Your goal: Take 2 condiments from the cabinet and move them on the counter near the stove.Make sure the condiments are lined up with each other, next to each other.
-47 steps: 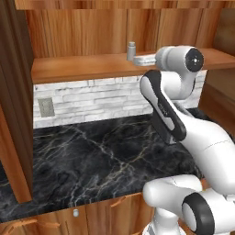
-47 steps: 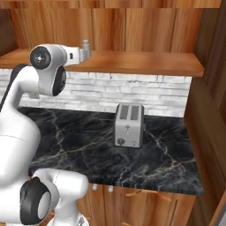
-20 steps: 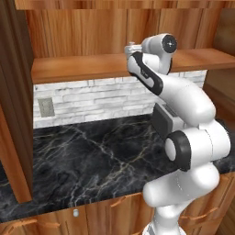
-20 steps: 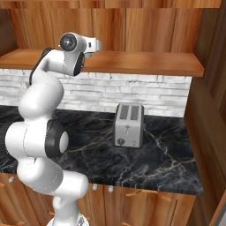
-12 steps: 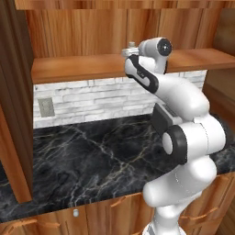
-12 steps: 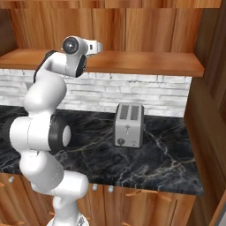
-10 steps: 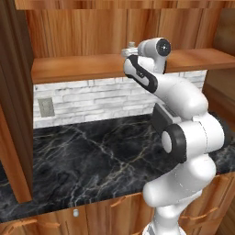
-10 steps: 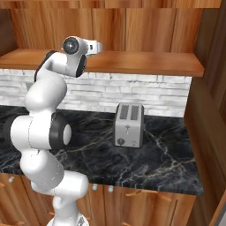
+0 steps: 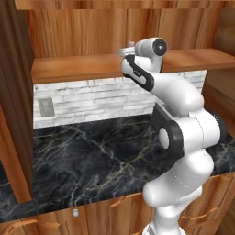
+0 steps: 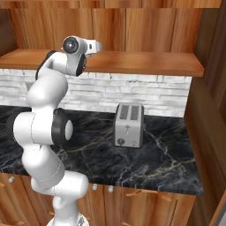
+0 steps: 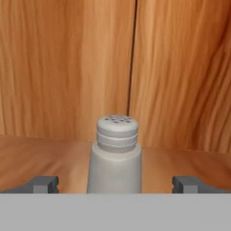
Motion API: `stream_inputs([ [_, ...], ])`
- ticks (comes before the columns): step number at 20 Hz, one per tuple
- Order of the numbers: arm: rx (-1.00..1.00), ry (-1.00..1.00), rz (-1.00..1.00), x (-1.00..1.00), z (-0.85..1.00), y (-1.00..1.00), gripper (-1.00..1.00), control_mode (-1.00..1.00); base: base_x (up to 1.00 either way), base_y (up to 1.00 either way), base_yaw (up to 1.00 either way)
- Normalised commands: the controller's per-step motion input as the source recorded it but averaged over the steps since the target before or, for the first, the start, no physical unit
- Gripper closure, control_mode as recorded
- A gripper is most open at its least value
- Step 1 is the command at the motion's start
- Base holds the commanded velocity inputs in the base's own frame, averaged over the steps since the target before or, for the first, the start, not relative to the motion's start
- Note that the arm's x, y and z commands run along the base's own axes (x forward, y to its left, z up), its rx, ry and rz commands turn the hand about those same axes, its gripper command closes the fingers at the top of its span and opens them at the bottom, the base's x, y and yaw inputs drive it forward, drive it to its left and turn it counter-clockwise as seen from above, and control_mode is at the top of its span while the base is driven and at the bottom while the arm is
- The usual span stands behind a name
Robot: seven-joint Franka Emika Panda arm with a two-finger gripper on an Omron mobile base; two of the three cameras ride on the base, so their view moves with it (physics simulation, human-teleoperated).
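Observation:
The slim grey-white shaker (image 11: pixel 116 153) stands upright on the cabinet's plank shelf (image 11: pixel 27 158), in front of its wooden back wall. My gripper (image 11: pixel 116 184) is open, with one dark fingertip (image 11: pixel 43 182) far to each side of the shaker and neither touching it. In the left base view the arm reaches up to the shelf (image 9: pixel 73 69) and the gripper (image 9: pixel 125 50) is at its front edge. In the right base view the gripper (image 10: pixel 96 46) points over the shelf (image 10: pixel 145 62). The blue-lidded jar and the stove are out of view.
Below the shelf lies the black marble counter (image 9: pixel 92 156) against a white brick wall. A small silver toaster (image 10: pixel 129 125) stands on the counter (image 10: pixel 172 163). A cabinet side panel (image 9: pixel 13 114) comes down at the left, and another rises at the right.
The arm has risen from its folded pose and brought the hand up to the shelf, then eased it closer until the fingers stand on both sides of the shaker. The shaker has not moved.

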Motion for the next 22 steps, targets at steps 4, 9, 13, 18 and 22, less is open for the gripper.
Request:
stream_inputs([
  [4,0.0,0.0,0.0,0.26,0.0,0.0,-1.0,-1.0,0.0,0.0,0.0],
  [9,0.0,0.02,0.0,0.31,0.0,0.03,-1.0,-1.0,0.0,0.0,0.0],
  [13,0.0,0.02,0.0,0.11,-0.02,0.0,1.0,-1.0,0.0,0.0,0.0],
  [18,0.0,0.0,0.0,-0.09,0.0,0.0,1.0,-1.0,0.0,0.0,0.0],
  [22,0.0,-0.05,-0.02,-0.53,-0.01,-0.01,1.0,-1.0,0.0,0.0,0.0],
])
